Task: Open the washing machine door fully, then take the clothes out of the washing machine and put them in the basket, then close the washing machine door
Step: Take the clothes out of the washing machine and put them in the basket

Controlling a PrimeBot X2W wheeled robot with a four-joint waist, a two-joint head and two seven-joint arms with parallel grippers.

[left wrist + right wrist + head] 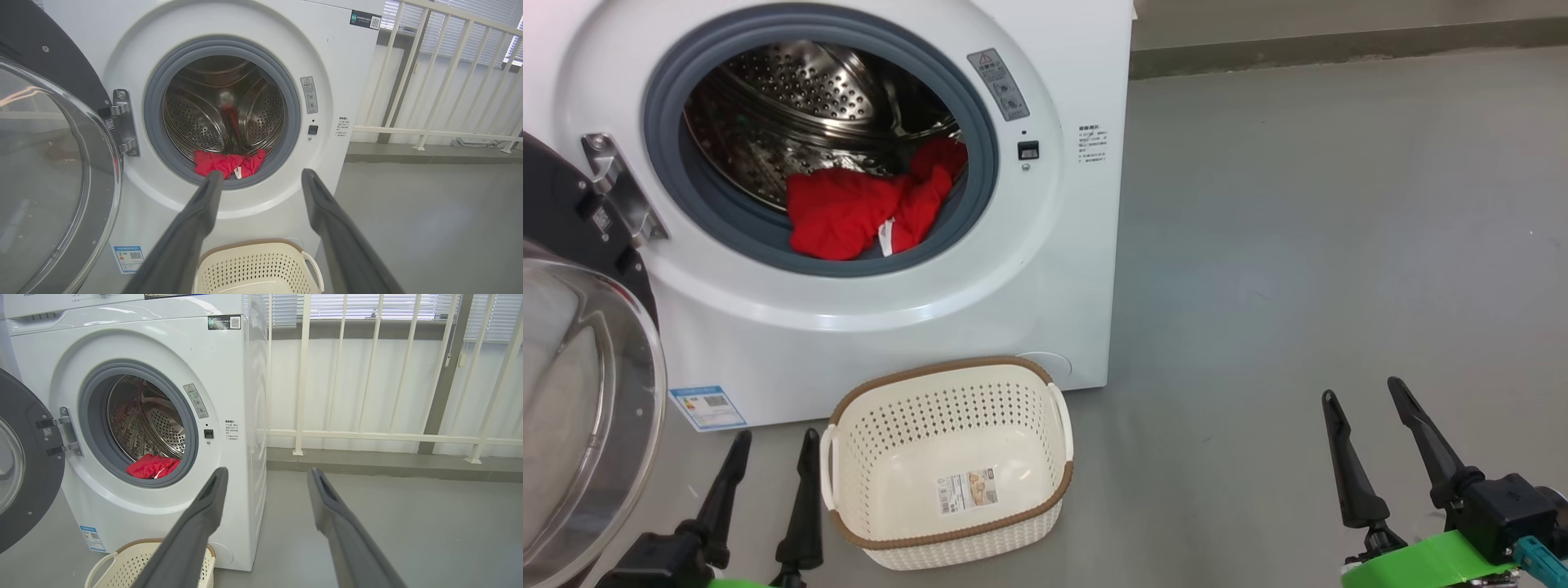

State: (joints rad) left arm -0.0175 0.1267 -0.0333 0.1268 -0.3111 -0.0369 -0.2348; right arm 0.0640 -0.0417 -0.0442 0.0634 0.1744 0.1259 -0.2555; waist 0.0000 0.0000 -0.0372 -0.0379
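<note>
the left jaws and the right jaws both stand spread wide, holding nothing. the washing machine door (580, 392) hangs open just left of the left jaws, and the basket (947, 404) sits bare just right of them. the clothes (849, 212), a red heap, lie ahead of and above the left jaws, on the gasket lip of the washing machine (890, 327). the step looks to be the first pick: reach in over the lip, bite the bunched middle, then lift clear of the rubber. the blue label (707, 407), the warning sticker (998, 84) and the basket's paper label (968, 490) are too small to read.
</note>
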